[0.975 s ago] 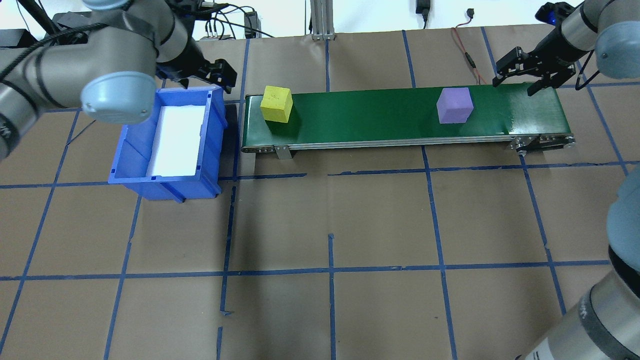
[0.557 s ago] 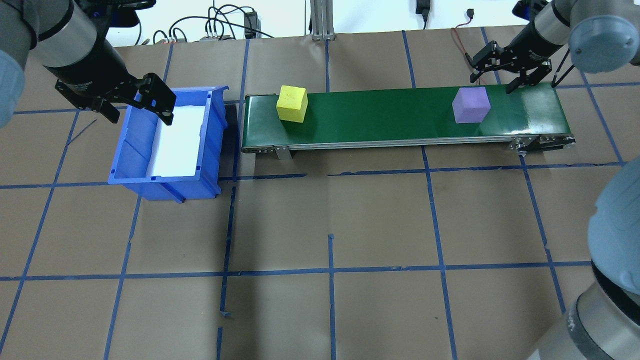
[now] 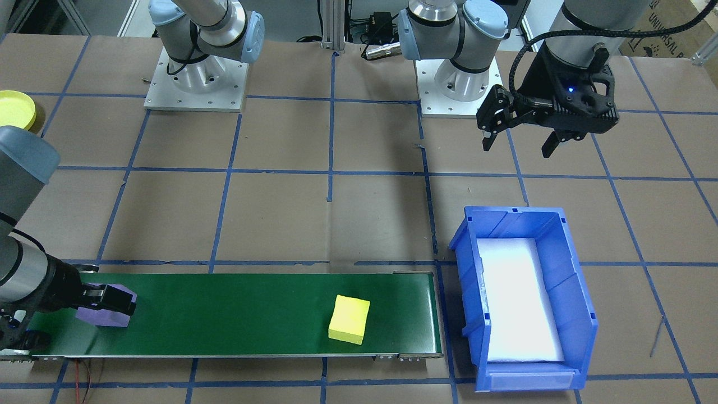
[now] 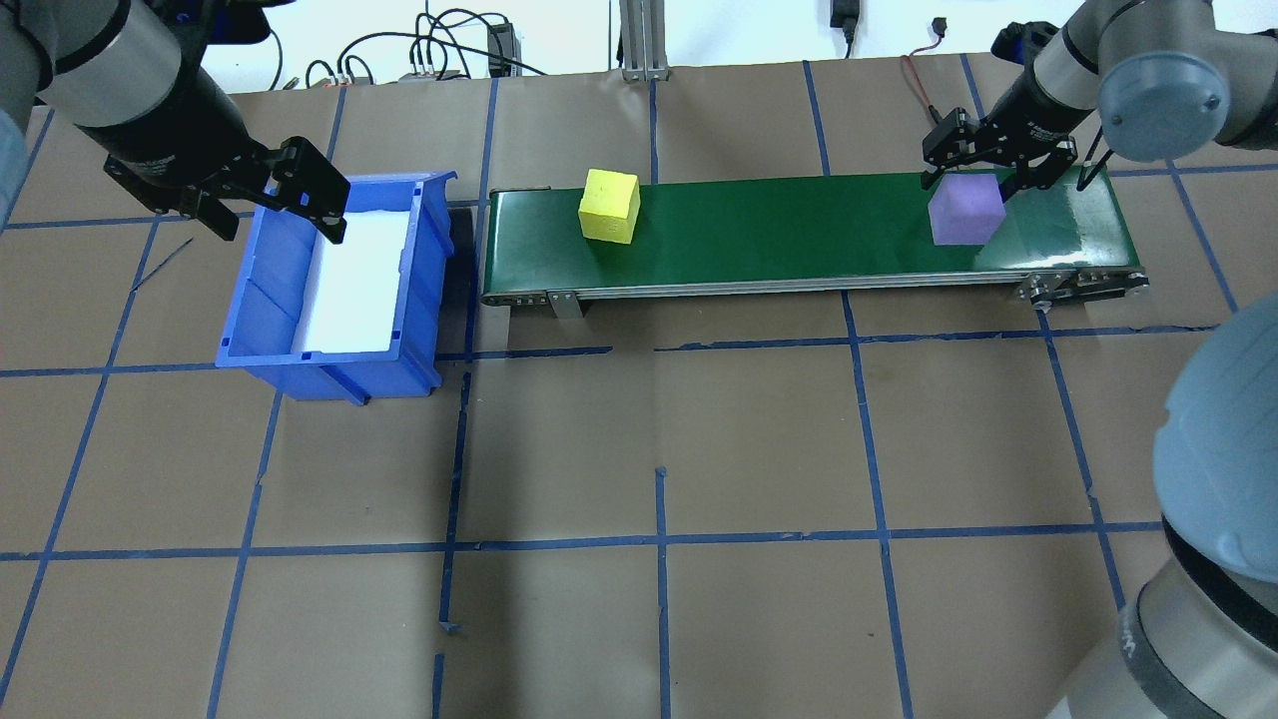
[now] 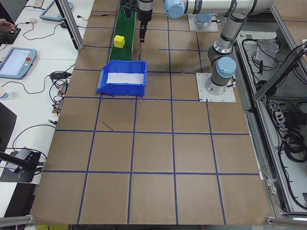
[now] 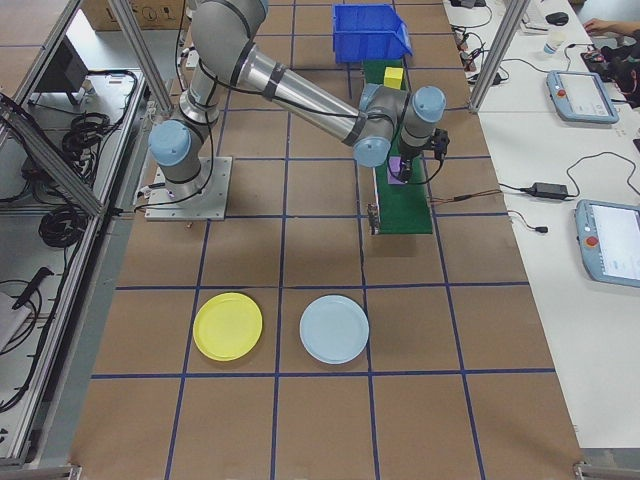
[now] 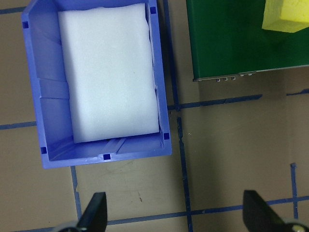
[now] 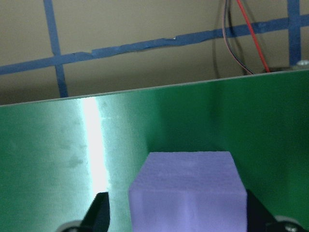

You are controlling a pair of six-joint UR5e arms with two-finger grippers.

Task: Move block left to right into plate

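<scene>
Landmark: the green conveyor belt [image 4: 799,235]; every place below is given from it.
Step in hand: judged as the approach to a grasp. The right gripper [image 4: 983,170] is down at the belt's right end with the purple block [image 4: 964,208] between its fingers.
Right gripper: spread. In the right wrist view a finger shows on each side of the purple block [image 8: 187,191], with a gap on the left side only, so nothing is pinched yet.
Left gripper [image 4: 268,200]: spread and empty, hanging over the far edge of the blue bin [image 4: 262,300] just off the belt's left end.
Purple block: resting on the belt, near its right end.
Yellow block [image 4: 609,205]: on the belt toward its left end, well apart from the purple one.
Yellow plate [image 6: 228,326]: on the table well away from the belt's right end, beside a pale blue plate [image 6: 335,328].
Next move: likely closing squarely on the block's two side faces, lifting clear of the belt, then carrying it to the yellow plate.
Hard to make out: both plates are outside the overhead view; the front view shows only a cut-off edge of the yellow plate [image 3: 15,109], and there the right arm covers part of the purple block. The fingertips' depth along the block is cut off in the wrist view.
</scene>
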